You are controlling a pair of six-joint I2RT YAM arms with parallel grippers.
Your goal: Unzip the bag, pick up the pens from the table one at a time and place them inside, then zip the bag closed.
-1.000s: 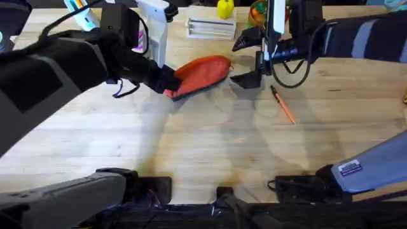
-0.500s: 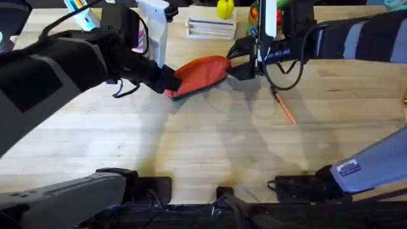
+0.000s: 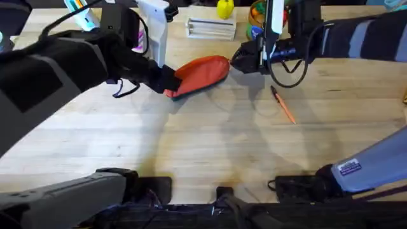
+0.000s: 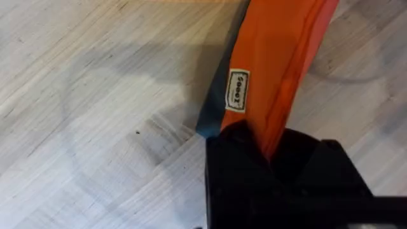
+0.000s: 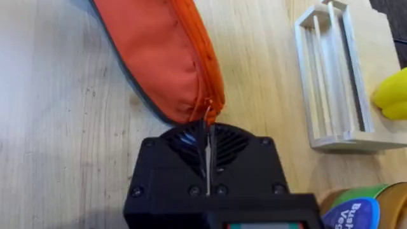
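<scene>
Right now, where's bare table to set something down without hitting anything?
The near half of the table is bare, from the arm bases up to the pouch and the orange pen. It is crowded along the far edge: a white rack, a yellow object, a can, plus both pincers at the pouch ends.

The right hand (image 5: 208,149) sat at the right end of the orange bag (image 5: 159,54), its black fingers (image 5: 219,168) closed together on the small metal zipper pull (image 5: 207,117). The bag lay on the wooden counter (image 5: 57,140), a dark edge showing along its underside. Beside it stood a white slatted rack (image 5: 334,76), with a yellow object (image 5: 391,95) and a labelled can (image 5: 359,207) nearby.
</scene>
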